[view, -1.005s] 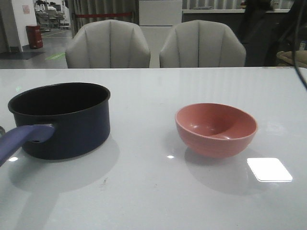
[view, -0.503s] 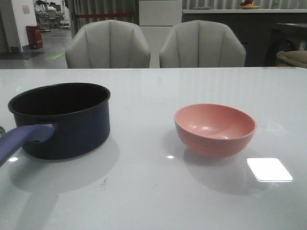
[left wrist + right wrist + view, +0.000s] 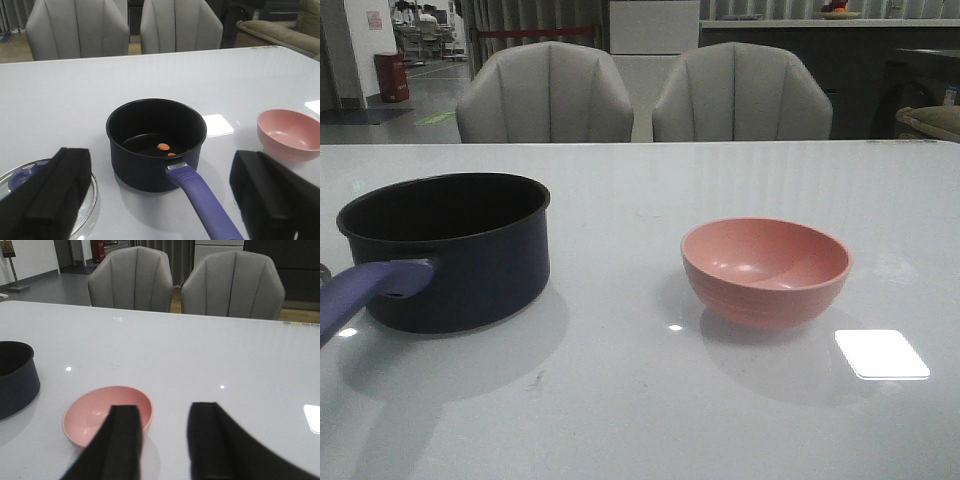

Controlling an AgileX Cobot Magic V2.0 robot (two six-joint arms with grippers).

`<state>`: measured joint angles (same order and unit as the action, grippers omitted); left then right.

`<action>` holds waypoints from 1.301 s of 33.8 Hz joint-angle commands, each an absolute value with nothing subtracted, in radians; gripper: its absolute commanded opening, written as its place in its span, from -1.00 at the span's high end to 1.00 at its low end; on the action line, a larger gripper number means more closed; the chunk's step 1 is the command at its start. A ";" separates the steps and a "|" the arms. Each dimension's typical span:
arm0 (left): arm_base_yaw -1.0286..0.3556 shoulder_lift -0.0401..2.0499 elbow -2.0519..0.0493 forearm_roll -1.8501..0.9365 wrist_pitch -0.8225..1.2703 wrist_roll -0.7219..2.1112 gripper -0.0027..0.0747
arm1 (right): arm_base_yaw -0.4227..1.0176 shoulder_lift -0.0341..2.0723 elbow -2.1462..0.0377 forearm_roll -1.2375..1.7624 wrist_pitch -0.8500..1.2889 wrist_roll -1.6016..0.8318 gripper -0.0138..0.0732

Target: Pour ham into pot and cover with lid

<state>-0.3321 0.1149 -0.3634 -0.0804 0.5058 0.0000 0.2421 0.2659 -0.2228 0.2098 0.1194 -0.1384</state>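
The dark navy pot (image 3: pixel 450 250) stands at the table's left, its purple-blue handle (image 3: pixel 360 290) pointing toward me. In the left wrist view, a few orange-pink ham bits (image 3: pixel 163 146) lie on the pot's (image 3: pixel 150 170) black bottom. The glass lid (image 3: pixel 20 172) with its purple-blue knob lies flat beside the pot, partly hidden by a finger. My left gripper (image 3: pixel 162 167) is open wide and empty, back from the handle (image 3: pixel 205 205). The salmon-pink bowl (image 3: pixel 765 270) is empty. My right gripper (image 3: pixel 165 412) is open and empty, just in front of the bowl (image 3: pixel 95 412). Neither gripper shows in the front view.
The white glossy table (image 3: pixel 640 400) has a bright light reflection (image 3: pixel 880 353) at the front right. Two grey chairs (image 3: pixel 545 90) stand behind its far edge. The pot's wall (image 3: pixel 15 377) shows in the right wrist view, apart from the bowl.
The pink bowl has shifted slightly to the left. A dark shape at the top right of the front view a second ago is gone.
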 commanded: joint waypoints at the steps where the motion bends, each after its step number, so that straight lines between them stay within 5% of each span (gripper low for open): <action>1: -0.340 0.127 -0.389 -0.093 0.432 0.000 -0.58 | 0.237 0.273 -0.250 0.213 0.048 -0.142 0.37; 10: -0.340 0.179 -0.431 -0.095 0.455 -0.029 -0.59 | 0.237 0.273 -0.250 0.213 0.048 -0.142 0.30; 28: -0.333 0.746 -0.787 0.128 0.564 -0.287 -0.69 | 0.237 0.273 -0.250 0.213 0.048 -0.142 0.30; 44: 0.026 1.192 -1.033 -0.020 0.718 -0.163 -0.69 | 0.237 0.273 -0.250 0.213 0.048 -0.142 0.30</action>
